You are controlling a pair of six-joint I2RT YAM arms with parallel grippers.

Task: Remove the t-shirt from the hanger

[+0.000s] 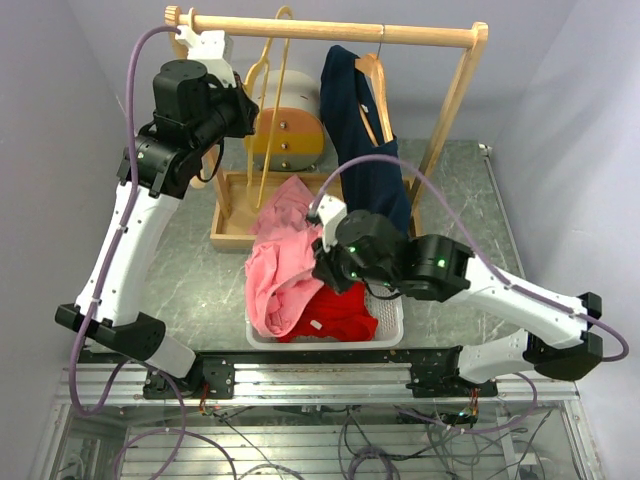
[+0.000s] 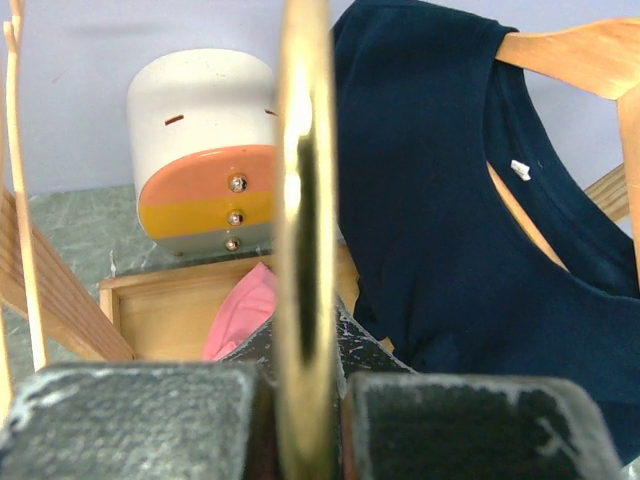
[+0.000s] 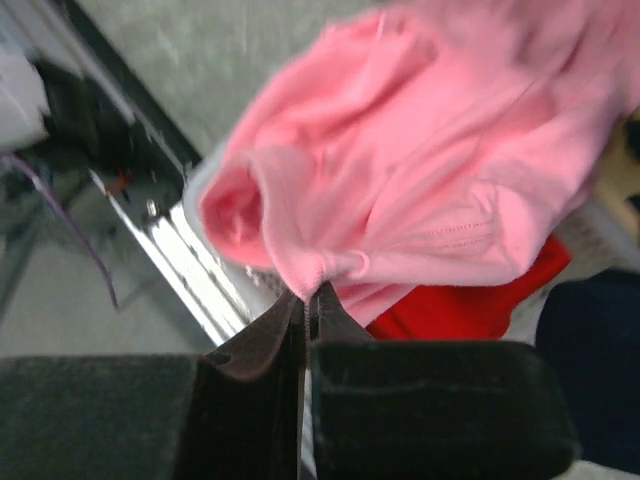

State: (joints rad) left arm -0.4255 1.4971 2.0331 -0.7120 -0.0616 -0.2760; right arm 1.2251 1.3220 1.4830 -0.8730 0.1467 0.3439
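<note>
A bare light wooden hanger [image 1: 268, 100] hangs from the rail [image 1: 330, 28]. My left gripper [image 1: 245, 110] is shut on its side bar, which stands upright between the pads in the left wrist view [image 2: 303, 250]. The pink t-shirt [image 1: 280, 270] is off the hanger and drapes from the wooden tray [image 1: 232, 215] into the white basket [image 1: 390, 325]. My right gripper [image 1: 325, 262] is shut on a fold of the pink t-shirt [image 3: 430, 180], pinched at the tips of the gripper [image 3: 312, 300].
A navy t-shirt [image 1: 365, 150] hangs on a second wooden hanger [image 1: 373, 80] to the right. A red garment [image 1: 335, 315] lies in the basket. A white, orange and yellow container [image 1: 290, 115] stands behind the tray.
</note>
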